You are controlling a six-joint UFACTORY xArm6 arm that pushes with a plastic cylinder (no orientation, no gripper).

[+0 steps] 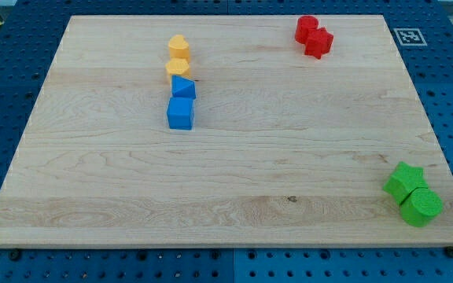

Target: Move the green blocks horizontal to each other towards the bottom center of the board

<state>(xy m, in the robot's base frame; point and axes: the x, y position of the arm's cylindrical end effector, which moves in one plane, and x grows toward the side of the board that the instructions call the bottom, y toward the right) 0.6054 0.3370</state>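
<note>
Two green blocks sit touching at the board's bottom right corner: a green star-shaped block (404, 181) and, just below and to its right, a green round block (421, 207). They lie on a diagonal, close to the board's right edge. My tip does not show in the camera view, and no part of the rod is visible.
Two yellow blocks (178, 46) (178, 68) and two blue blocks (183, 87) (181, 113) form a column at the upper left of centre. Two red blocks (307, 28) (318, 42) touch at the top right. The wooden board (234, 181) lies on a blue pegboard.
</note>
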